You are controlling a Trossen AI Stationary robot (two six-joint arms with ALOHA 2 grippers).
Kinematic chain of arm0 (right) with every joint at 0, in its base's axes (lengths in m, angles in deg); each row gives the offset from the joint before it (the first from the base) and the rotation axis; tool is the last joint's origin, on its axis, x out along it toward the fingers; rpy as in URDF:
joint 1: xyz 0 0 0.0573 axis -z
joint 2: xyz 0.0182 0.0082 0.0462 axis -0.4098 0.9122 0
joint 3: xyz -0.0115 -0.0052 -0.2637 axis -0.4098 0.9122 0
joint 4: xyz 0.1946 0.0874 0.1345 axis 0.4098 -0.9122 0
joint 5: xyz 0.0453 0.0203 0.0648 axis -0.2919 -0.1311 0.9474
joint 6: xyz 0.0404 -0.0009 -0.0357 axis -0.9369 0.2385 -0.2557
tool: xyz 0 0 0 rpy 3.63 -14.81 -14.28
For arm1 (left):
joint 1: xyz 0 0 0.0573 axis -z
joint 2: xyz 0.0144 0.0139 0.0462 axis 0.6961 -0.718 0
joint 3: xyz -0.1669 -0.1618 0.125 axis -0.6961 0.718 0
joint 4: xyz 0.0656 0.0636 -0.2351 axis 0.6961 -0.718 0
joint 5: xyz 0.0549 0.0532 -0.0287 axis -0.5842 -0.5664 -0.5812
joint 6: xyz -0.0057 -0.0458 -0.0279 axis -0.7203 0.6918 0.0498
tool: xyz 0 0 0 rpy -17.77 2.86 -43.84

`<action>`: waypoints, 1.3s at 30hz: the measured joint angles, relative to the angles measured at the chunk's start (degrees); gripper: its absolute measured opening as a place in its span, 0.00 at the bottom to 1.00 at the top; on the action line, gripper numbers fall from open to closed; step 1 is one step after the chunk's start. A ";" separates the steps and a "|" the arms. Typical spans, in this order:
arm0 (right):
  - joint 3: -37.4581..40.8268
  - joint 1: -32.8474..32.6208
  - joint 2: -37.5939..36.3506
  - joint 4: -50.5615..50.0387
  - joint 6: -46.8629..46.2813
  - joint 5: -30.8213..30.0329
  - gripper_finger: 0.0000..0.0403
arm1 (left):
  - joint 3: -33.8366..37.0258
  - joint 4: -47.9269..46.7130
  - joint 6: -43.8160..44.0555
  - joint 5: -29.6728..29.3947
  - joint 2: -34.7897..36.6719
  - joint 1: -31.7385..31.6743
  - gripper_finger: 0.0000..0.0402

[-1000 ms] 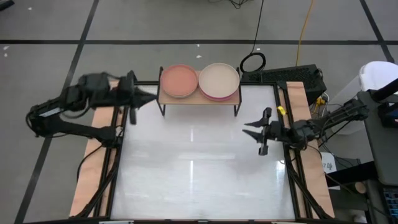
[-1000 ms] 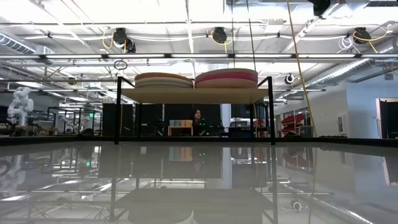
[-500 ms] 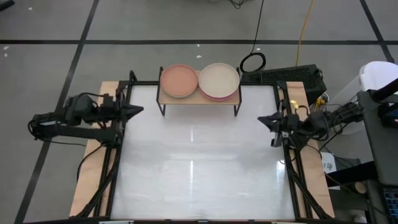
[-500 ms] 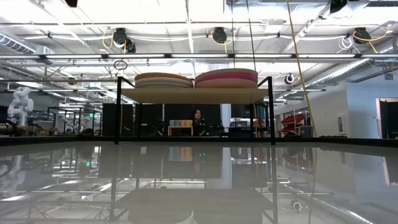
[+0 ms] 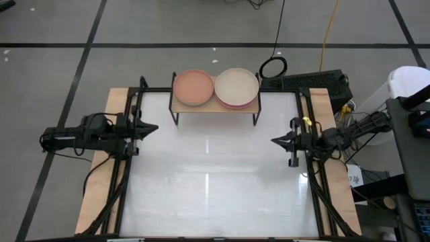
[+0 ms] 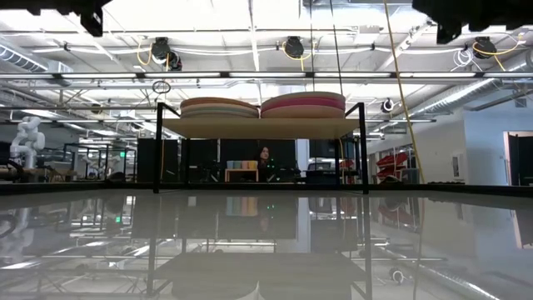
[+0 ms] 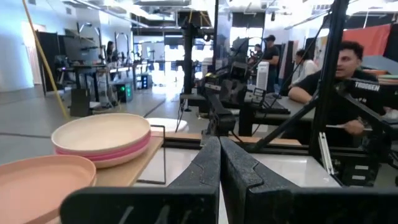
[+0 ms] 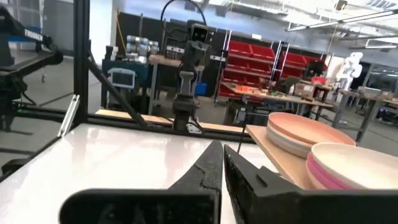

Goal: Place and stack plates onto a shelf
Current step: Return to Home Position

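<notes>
The shelf (image 5: 215, 106) stands at the table's far edge, its wooden top on thin black legs. Two stacks of plates rest on it: the left one topped by a peach plate (image 5: 194, 87), the right one by a beige plate on a magenta one (image 5: 236, 87). The low view shows both stacks (image 6: 219, 107) (image 6: 302, 104) on the shelf top (image 6: 262, 127). My left gripper (image 5: 153, 128) is shut and empty at the table's left edge, pointing level toward the right. My right gripper (image 5: 275, 141) is shut and empty at the right edge, pointing left. Both are well clear of the shelf.
The glossy white table top (image 5: 215, 188) lies bare between the two arms. Black frame rails (image 5: 127, 168) (image 5: 312, 181) run along both sides. A black cable ring (image 5: 273, 67) lies on the floor behind the shelf. People (image 7: 348, 74) sit in the room beyond.
My left gripper, shut throughout, has sunk and drawn back from beside the shelf toward the table's near-left. My right gripper has shut with nothing between its fingers and pulled back a little toward the table's right edge. The plates have stayed in place.
</notes>
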 joint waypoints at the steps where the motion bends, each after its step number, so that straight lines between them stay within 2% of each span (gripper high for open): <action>1: 1.14 -0.02 0.00 1.59 -0.07 0.00 0.00 | 1.06 0.81 0.00 0.02 0.59 0.12 0.00; 9: 11.65 1.75 0.00 15.75 -1.65 -0.07 0.00 | 9.03 6.51 0.92 0.35 3.51 0.13 0.00; 13: 15.39 3.30 -0.02 18.19 -5.02 0.07 0.00 | 12.54 9.65 1.38 0.66 3.67 0.13 0.00; 19: 17.85 5.46 -0.02 18.12 -7.97 0.49 0.00 | 19.08 16.39 1.80 1.07 3.67 0.13 0.00; 24: 17.99 6.40 0.00 17.70 -8.56 4.81 0.00 | 25.10 23.48 2.82 1.11 3.67 0.13 0.00; 39: 18.17 6.43 0.04 8.29 -13.91 5.75 0.00 | 25.95 17.59 1.11 1.18 3.47 0.13 0.00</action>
